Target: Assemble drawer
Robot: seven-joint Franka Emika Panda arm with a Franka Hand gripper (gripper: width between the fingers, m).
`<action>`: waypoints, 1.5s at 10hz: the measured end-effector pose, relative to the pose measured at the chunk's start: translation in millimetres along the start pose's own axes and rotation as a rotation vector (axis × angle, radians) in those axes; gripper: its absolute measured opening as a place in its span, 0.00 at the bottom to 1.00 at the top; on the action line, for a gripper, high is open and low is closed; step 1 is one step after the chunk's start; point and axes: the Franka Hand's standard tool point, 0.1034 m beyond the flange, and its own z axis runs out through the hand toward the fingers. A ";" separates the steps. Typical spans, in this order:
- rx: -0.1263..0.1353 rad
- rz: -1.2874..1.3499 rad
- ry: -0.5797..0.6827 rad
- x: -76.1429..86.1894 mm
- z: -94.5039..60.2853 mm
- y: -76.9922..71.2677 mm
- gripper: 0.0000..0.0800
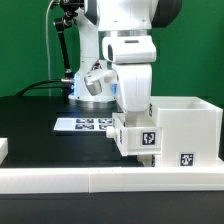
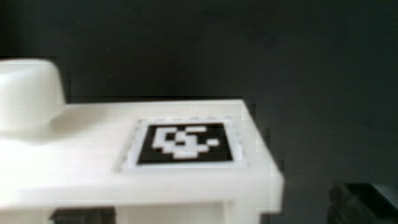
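**Claw at the tray, tray at the casing mouth**

The gripper hangs directly over a tagged tray at the casing, near the table's front rail. Its fingers are open, so it is not gripping the tray. The wrist view shows the tray's tagged face and knob close up, with both gripper fingers at the lower edge. To do this well, I judge, keep the tray level and square with the opening and push slowly; a tilt could jam it. The marker board lies behind.
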 end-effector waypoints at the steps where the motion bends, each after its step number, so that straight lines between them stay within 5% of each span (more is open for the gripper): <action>1: 0.001 0.006 -0.007 0.4 -10.9 1.2 0.80; 3: 0.021 0.010 -0.022 -5.8 -31.3 7.1 0.81; 5: 0.025 0.012 -0.028 -28.7 -41.4 11.8 0.81; 10: 0.032 -0.003 0.064 -46.7 -33.2 8.9 0.81; 12: 0.036 0.007 0.154 -68.1 -17.3 21.7 0.81; 15: 0.028 0.028 0.230 -72.9 -4.2 33.7 0.81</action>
